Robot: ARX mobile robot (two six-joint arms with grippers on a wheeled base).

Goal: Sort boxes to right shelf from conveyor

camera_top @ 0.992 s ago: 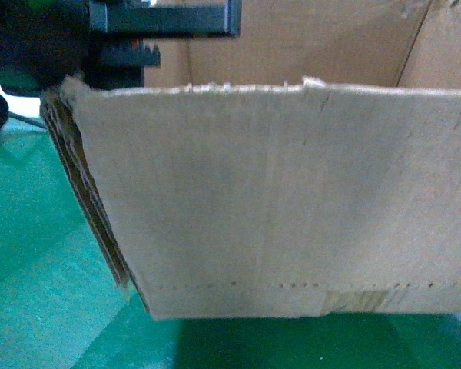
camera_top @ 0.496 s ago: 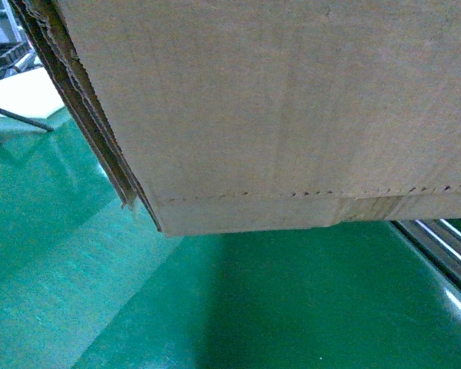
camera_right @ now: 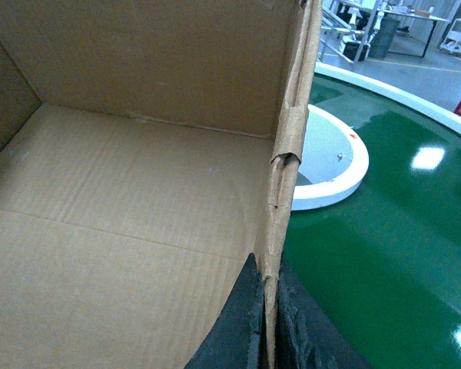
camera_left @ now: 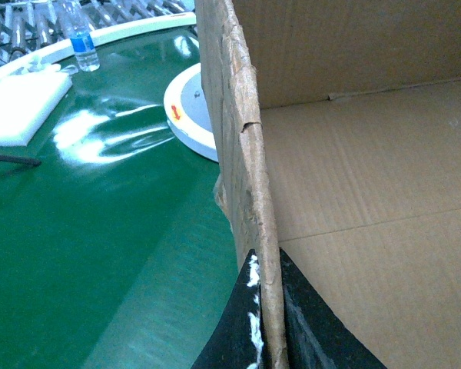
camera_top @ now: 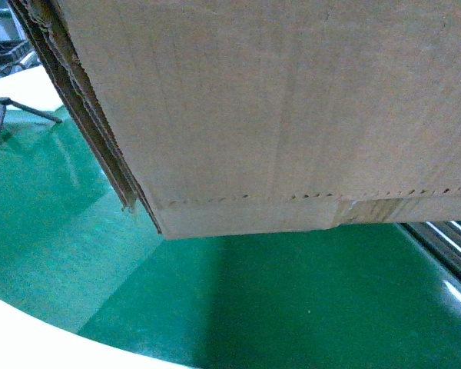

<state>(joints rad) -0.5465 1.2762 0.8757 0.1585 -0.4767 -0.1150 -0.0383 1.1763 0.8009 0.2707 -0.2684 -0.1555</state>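
Note:
A large brown cardboard box (camera_top: 276,108) hangs above the green conveyor (camera_top: 276,300) and fills the upper head view, perforated seam low on its side. My left gripper (camera_left: 270,327) is shut on the box's left wall (camera_left: 242,146), one black finger (camera_left: 234,334) outside and one inside. On the opposite wall (camera_right: 290,146) my right gripper (camera_right: 267,323) is shut in the same way. The box (camera_right: 123,192) is empty inside. Silver rails (camera_top: 446,246) show at the right under the box; I cannot tell whether they are the right shelf.
The conveyor's cream rim (camera_top: 31,330) curves across the near left. A small tripod (camera_top: 0,119) stands far left. On the belt are a white foam pad (camera_left: 19,104), a water bottle (camera_left: 82,38) and a white round hub (camera_left: 188,115), also (camera_right: 330,157).
The box rose off the belt, its top edge now out of the head view. In the last half second the cream rim came into view at the bottom left and the tripod shifted right.

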